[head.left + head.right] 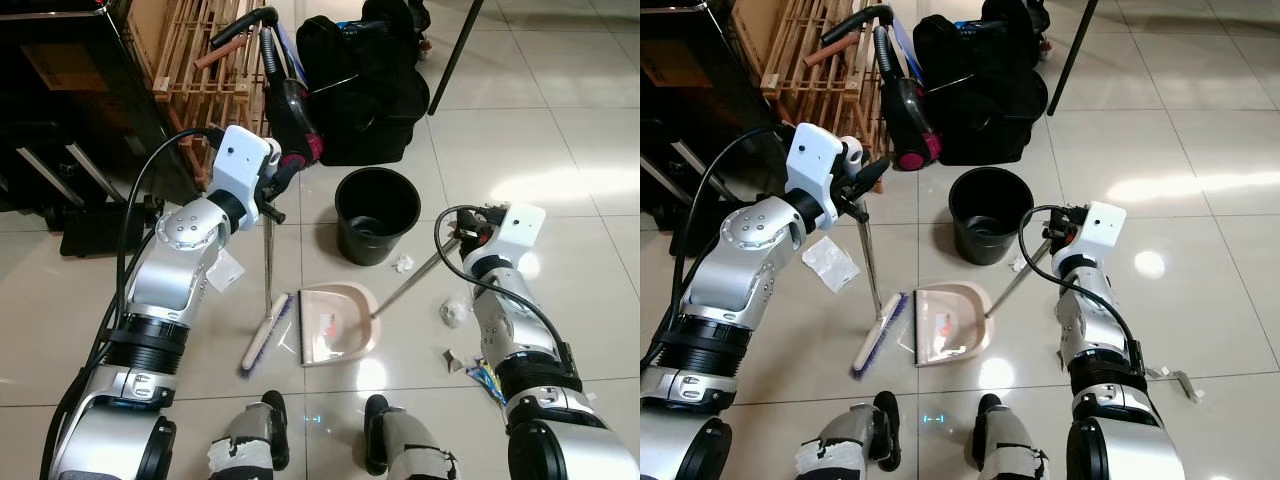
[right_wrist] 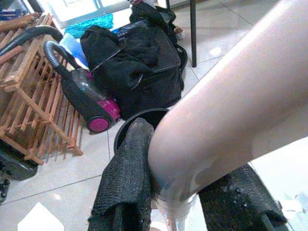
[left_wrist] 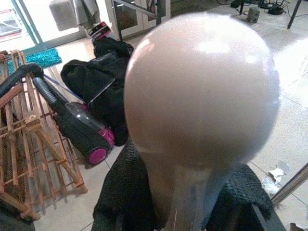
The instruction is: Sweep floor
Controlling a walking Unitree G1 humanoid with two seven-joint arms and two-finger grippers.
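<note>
My left gripper is shut on the top of the broom's metal handle; the handle's pale rounded knob sits between the black fingers. The broom's purple-bristled head rests on the tiles beside the pink dustpan. My right gripper is shut on the dustpan's long handle, with its pale grip between the fingers. Crumpled paper scraps and a wrapper lie on the floor to the right of the dustpan.
A black bucket stands just behind the dustpan. Behind it are a black bag, a vacuum cleaner and a wooden rack. Dark furniture is on the left. A white sheet lies under my left arm.
</note>
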